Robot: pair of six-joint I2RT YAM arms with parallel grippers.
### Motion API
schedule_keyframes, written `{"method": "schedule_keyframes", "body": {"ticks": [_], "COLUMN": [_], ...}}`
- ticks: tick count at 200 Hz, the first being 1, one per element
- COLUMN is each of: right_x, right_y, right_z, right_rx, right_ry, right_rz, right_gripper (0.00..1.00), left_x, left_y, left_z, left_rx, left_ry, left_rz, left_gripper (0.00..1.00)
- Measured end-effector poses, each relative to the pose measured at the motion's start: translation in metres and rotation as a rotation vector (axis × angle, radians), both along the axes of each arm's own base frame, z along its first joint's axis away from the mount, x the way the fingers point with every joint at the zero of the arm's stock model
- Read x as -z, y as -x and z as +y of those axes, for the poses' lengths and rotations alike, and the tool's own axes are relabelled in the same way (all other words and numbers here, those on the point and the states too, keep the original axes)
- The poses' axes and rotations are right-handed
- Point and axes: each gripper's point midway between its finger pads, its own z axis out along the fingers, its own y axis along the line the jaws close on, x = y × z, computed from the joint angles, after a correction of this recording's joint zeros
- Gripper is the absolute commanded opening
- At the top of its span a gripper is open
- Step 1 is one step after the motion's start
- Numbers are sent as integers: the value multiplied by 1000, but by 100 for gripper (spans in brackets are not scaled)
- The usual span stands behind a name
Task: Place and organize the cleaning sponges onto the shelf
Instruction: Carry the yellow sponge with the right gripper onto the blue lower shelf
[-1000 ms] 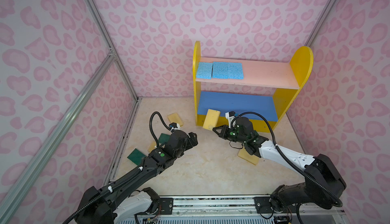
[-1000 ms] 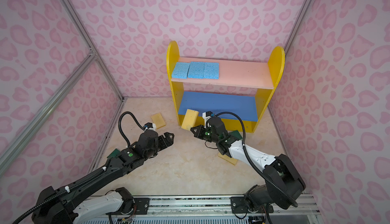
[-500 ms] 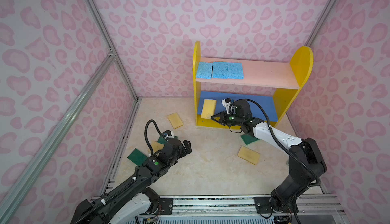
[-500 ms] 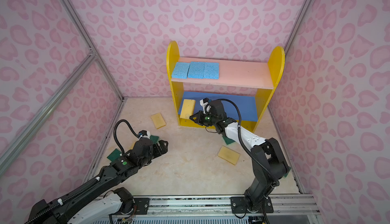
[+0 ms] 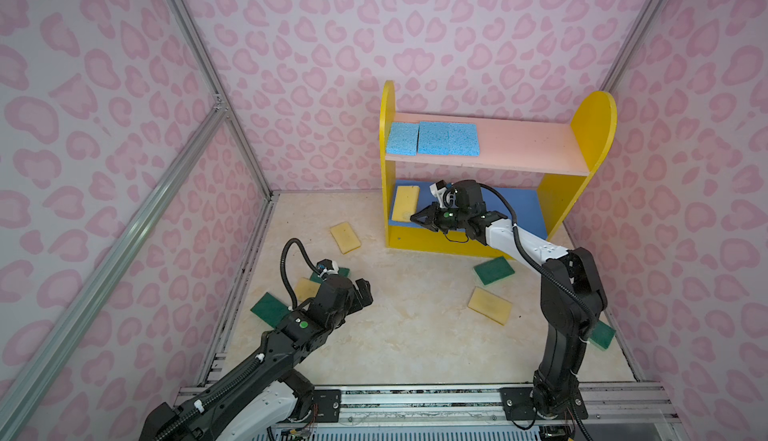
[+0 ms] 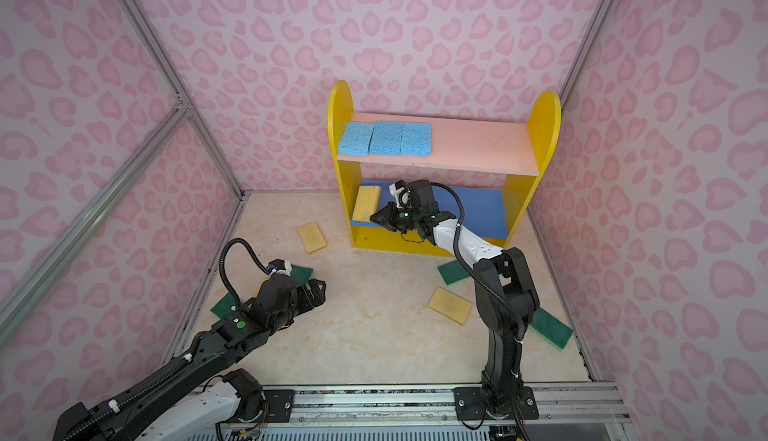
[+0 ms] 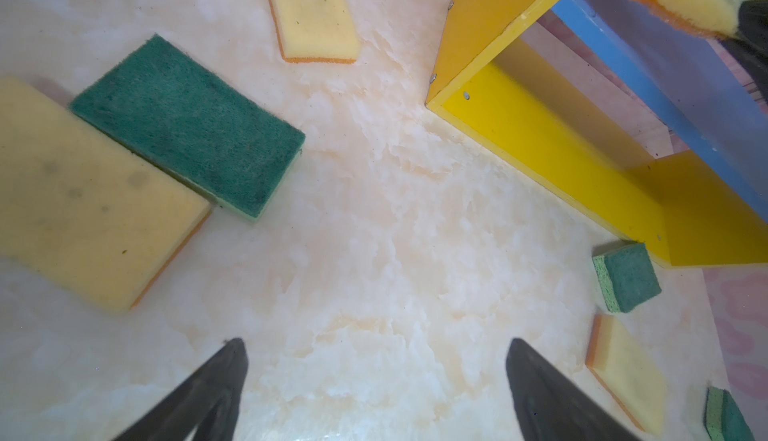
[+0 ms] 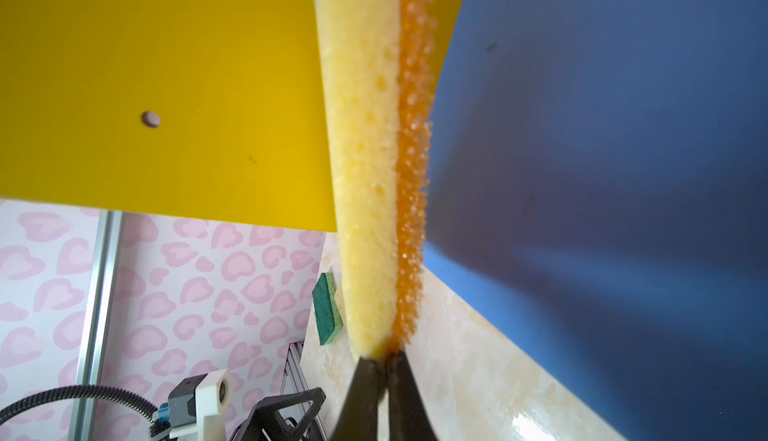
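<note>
Right gripper [image 5: 413, 218] clamping pale yellow foam sponge [image 5: 405, 204], arriving from floor [image 5: 415, 326] at wooden shelf's [image 5: 592, 127] blue board [image 5: 527, 210]; release pending | left gripper [image 7: 374, 349] gaping, empty

3 sponges [image 5: 432, 138] left on the shelf's [image 5: 592, 127] upper board [image 5: 519, 148], 1 below, 7 on floor [image 5: 415, 326] in front.

My right arm rises from its base and stretches forward to the shelf [image 5: 592, 135]. The wrist is level at the left end of the shelf's lower opening. There my right gripper [image 5: 417, 218] has its jaws pinched almost together on the near edge of a yellow sponge [image 5: 405, 204]. My left arm lies low, well in front of the shelf. My left gripper [image 5: 365, 293] is spread wide and holds nothing.
</note>
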Motion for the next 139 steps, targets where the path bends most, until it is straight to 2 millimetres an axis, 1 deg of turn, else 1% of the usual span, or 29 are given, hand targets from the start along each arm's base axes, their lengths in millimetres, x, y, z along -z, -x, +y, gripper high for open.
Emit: {"method": "schedule_keyframes", "body": {"ticks": [45, 81, 101, 139], "right_x": [10, 14, 17, 20], "right_y": [-15, -24, -27, -31], "right_z": [3, 6, 7, 6], "right_rx": [-7, -13, -15, -17], "right_ry": [5, 11, 20, 41], "right_rz": [24, 37, 50, 62], "right_gripper": [13, 20, 27, 47], "left_x": [5, 7, 8, 5], "left_y": [-1, -4, -5, -9], "left_z": [4, 8, 8, 6], "left_rx": [-9, -15, -17, -15], "left_ry": [-18, -34, -38, -34], "left_rz": [16, 22, 26, 29], "left_gripper": [98, 98, 97, 97]}}
